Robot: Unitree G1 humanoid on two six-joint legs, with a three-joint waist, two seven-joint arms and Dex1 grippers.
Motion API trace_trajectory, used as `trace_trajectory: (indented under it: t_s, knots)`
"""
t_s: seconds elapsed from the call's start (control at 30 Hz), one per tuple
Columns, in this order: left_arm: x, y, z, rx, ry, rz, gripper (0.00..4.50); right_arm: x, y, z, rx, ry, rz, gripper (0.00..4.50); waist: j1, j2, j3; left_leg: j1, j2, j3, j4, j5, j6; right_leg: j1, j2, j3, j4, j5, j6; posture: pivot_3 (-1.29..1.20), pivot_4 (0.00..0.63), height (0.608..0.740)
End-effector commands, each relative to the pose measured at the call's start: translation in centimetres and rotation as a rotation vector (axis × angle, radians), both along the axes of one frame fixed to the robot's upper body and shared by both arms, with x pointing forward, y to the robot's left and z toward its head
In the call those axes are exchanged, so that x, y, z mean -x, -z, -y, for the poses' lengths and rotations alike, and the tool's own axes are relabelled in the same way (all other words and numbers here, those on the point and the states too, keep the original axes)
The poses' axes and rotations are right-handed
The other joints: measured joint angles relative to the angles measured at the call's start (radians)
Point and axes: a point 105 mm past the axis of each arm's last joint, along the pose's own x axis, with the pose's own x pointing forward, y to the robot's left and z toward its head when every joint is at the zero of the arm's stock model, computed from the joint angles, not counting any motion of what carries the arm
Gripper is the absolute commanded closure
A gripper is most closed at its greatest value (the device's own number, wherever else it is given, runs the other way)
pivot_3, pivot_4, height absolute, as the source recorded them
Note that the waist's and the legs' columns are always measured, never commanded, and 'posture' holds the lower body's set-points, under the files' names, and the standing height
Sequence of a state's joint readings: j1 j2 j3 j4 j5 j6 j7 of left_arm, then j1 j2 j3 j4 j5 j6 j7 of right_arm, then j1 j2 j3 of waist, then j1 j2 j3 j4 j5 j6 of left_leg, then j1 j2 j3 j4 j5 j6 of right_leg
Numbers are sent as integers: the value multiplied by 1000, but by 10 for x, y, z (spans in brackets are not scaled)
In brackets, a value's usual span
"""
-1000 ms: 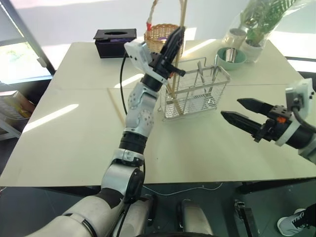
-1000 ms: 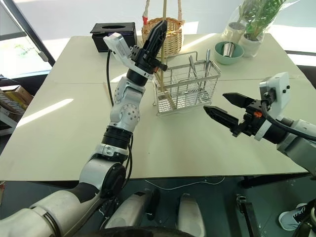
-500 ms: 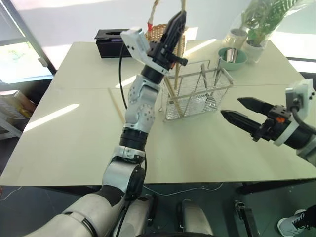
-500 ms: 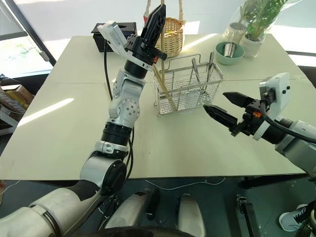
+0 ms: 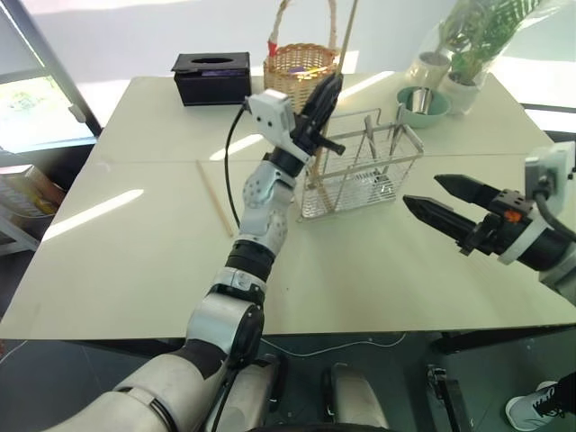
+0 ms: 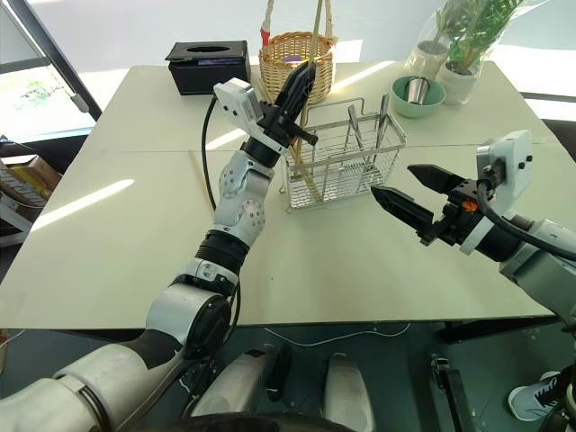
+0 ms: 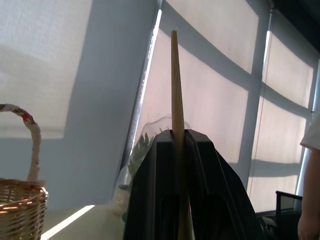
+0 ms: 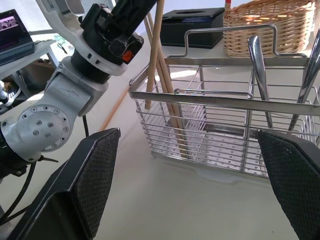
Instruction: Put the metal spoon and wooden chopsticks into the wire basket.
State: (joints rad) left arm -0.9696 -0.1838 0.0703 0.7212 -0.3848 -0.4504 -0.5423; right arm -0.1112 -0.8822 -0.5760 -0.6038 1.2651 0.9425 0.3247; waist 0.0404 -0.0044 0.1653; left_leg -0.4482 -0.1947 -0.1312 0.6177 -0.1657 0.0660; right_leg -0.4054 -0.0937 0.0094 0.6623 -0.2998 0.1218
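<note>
The wire basket (image 5: 353, 186) stands mid-table. Just above its left end, my left gripper (image 5: 326, 94) points up and is shut on one of the wooden chopsticks (image 7: 175, 80). That stick's lower tip hangs inside the basket's left compartment (image 8: 148, 102). Two more chopsticks lean in that compartment, and a fourth (image 5: 212, 194) lies flat on the table to the left. Two shiny metal handles (image 8: 257, 70) stand in the basket's right part; I cannot tell whether either is the metal spoon. My right gripper (image 5: 423, 190) hovers open to the right of the basket.
Behind the wire basket are a round wicker basket (image 5: 297, 68), a black tissue box (image 5: 210, 76), a green bowl holding a metal cup (image 5: 421, 104) and a wrapped plant (image 5: 470, 45). A person's arm (image 7: 307, 200) shows in the left wrist view.
My left gripper went up with the chopstick, then came back down over the basket's left end, and the stick now leans to the right. The right gripper has kept still.
</note>
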Motion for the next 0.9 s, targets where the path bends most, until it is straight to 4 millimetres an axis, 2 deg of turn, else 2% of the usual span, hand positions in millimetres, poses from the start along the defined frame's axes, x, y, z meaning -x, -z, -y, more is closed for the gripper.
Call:
trace_trajectory:
  t_s: [0.03, 0.2, 0.3, 0.4, 0.5, 0.57, 0.63, 0.7, 0.8, 0.9]
  knots:
    - [11, -7, 18, 41, 43, 22, 2922, 5, -12, -2, -2, -6, 62, 0, 0, 0, 0, 0, 0, 0, 0, 0, 0, 0, 0, 0, 0, 0, 0, 0, 150, 740]
    - [10, -10, 16, 61, 39, 12, 450, 5, -12, -1, -1, -9, 60, 0, 0, 0, 0, 0, 0, 0, 0, 0, 0, 0, 0, 0, 0, 0, 0, 0, 150, 740]
    - [12, -20, 13, 83, 55, 13, 450, 5, -12, -3, 2, -22, 55, 0, 0, 0, 0, 0, 0, 0, 0, 0, 0, 0, 0, 0, 0, 0, 0, 0, 150, 740]
    - [11, -39, 4, 117, 47, -6, 450, 6, -12, -8, 17, -60, 45, 0, -1, 0, 0, 0, 0, 0, 0, 0, 0, 0, 0, 0, 0, 0, 0, 0, 150, 740]
    - [2, -51, -15, 134, -7, -94, 450, 11, -16, -16, 39, -123, 38, 0, -1, 0, 0, 0, 0, 0, 0, 0, 0, 0, 0, 0, 1, 0, 0, 0, 150, 740]
    - [4, -61, -29, 122, -34, -100, 450, 14, -20, -24, 51, -177, 34, 0, -3, 0, 0, 0, 0, 0, 1, 0, 0, 0, 0, 0, 1, 0, 0, 0, 150, 740]
    - [0, -66, -46, 106, -153, -122, 450, 17, -22, -31, 61, -223, 27, 0, -3, 0, 0, 0, 0, 0, 1, 0, 0, -1, 1, 0, 2, 0, 0, 0, 150, 740]
    - [-11, -61, -67, 80, -330, -196, 450, 19, -23, -36, 71, -260, 17, 0, -2, 0, 0, 1, 0, 0, 1, 0, 0, 0, 1, 1, 2, 0, 0, 0, 150, 740]
    - [-34, -26, -97, -68, -635, -427, 450, 20, -23, -39, 83, -302, -5, 0, 0, 0, 0, 2, 0, 0, 1, 0, 0, 1, 1, 1, 2, 0, 0, 0, 150, 740]
    - [-41, 3, -118, -176, -882, -615, 450, 14, -21, -38, 88, -310, -24, 0, 2, -1, 0, 2, 0, 0, 3, -1, -1, 2, 1, 1, 2, 0, 0, 0, 150, 740]
